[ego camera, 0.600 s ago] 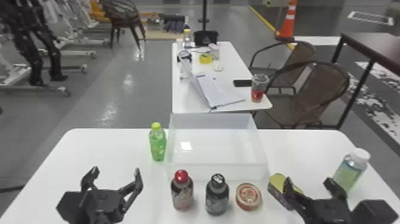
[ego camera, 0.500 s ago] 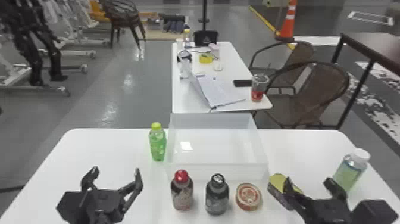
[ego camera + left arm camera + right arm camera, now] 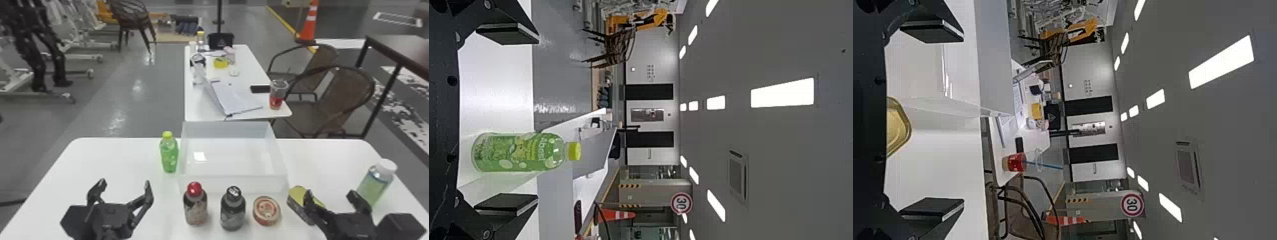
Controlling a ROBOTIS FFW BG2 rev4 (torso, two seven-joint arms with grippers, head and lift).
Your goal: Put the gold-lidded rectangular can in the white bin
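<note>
In the head view the gold-lidded can (image 3: 298, 197) lies on the table just right of the white bin's (image 3: 234, 183) front corner, partly behind my right gripper (image 3: 330, 195), which stands open at the near right. The can's gold lid (image 3: 898, 126) shows in the right wrist view near my right gripper (image 3: 933, 122), nothing held between its fingers. My left gripper (image 3: 125, 183) is at the near left, open and empty. The left wrist view has my left gripper (image 3: 506, 120) open too, with the green bottle (image 3: 519, 152) beyond its fingers.
Along the bin's near side stand a red-capped bottle (image 3: 195, 204), a black-capped bottle (image 3: 233, 209) and a round tin (image 3: 266, 210). A green bottle (image 3: 169, 153) is beside the bin's left wall. At the table's right, a white-capped bottle (image 3: 376, 182) stands near my right gripper.
</note>
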